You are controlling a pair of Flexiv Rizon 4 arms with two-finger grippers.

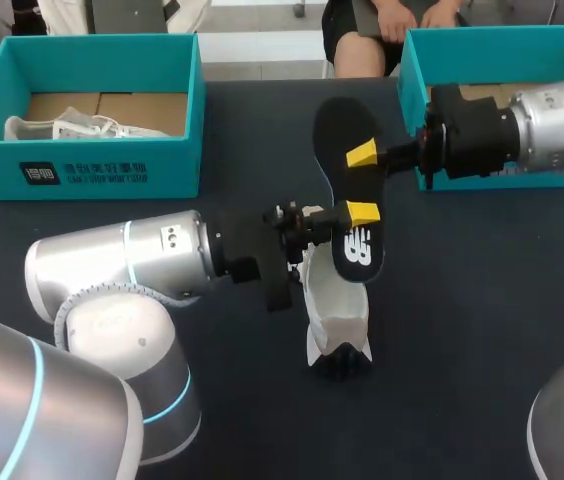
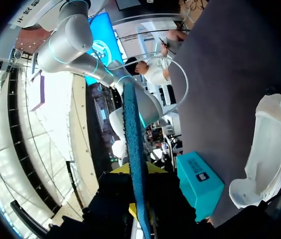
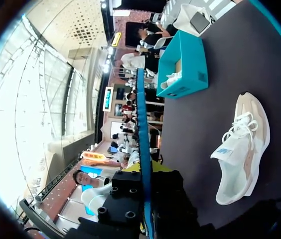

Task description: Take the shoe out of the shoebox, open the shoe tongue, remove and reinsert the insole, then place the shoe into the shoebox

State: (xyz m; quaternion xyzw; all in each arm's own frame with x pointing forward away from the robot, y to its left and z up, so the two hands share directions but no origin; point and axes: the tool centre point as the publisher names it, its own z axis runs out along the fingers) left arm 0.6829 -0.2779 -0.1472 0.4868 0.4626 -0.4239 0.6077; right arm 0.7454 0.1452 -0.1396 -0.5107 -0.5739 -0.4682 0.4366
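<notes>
A black insole (image 1: 347,120) hangs above the table, held from both sides. My right gripper (image 1: 362,154) is shut on its middle. My left gripper (image 1: 360,214) is shut on it a little nearer the heel, just over the white shoe (image 1: 334,300). The shoe lies on the dark table under the insole, toe away from me. In the left wrist view the insole (image 2: 133,124) runs edge-on between my left gripper (image 2: 139,209), with the shoe (image 2: 267,144) off to one side. In the right wrist view the insole (image 3: 141,124) stands edge-on in my right gripper (image 3: 146,199), and the shoe (image 3: 242,149) lies beside it.
A teal shoebox (image 1: 112,175) at the back left holds another white shoe (image 1: 72,127). A second teal shoebox (image 1: 482,40) stands at the back right, behind my right arm. A person's hands rest beyond the table's far edge.
</notes>
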